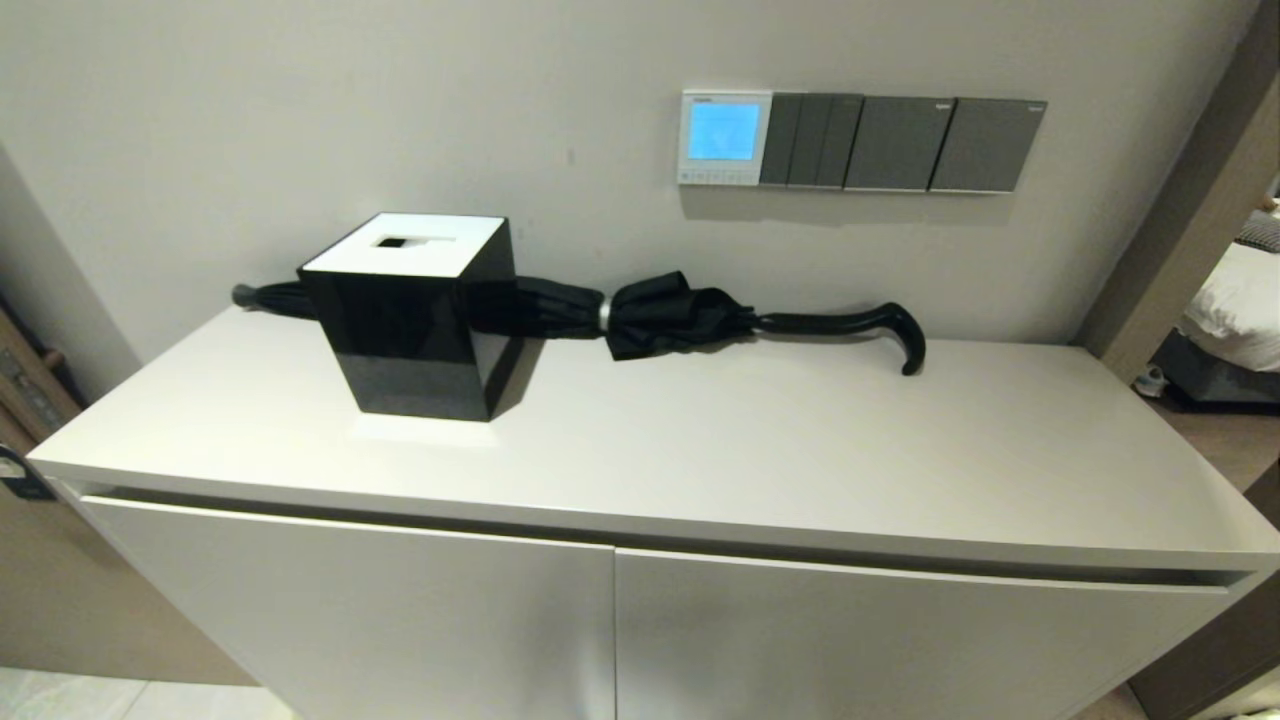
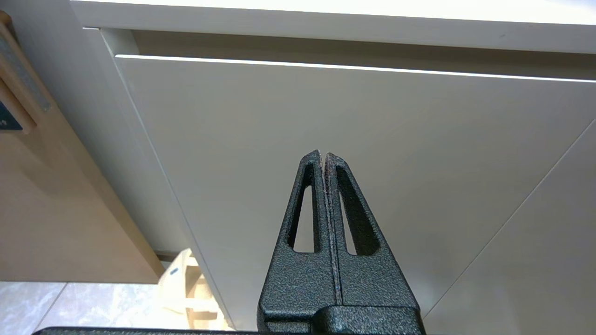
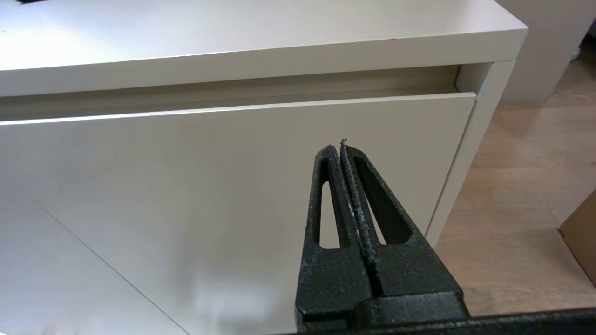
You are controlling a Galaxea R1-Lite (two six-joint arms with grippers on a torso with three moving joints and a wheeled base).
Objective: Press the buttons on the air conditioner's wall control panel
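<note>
The air conditioner's wall control panel (image 1: 725, 137) is a small white-framed square on the wall above the cabinet, its screen glowing light blue. The buttons (image 1: 718, 177) form a row of tiny light grey keys along its bottom edge. Neither arm shows in the head view. My left gripper (image 2: 323, 153) is shut and empty, low in front of the cabinet's left door. My right gripper (image 3: 338, 147) is shut and empty, low in front of the right door near the cabinet's right corner.
Dark grey switch plates (image 1: 900, 143) sit right of the panel. On the white cabinet top (image 1: 760, 440) stand a black tissue box (image 1: 415, 315) and a folded black umbrella (image 1: 690, 315) along the wall. A bed (image 1: 1235, 300) and wood floor lie at right.
</note>
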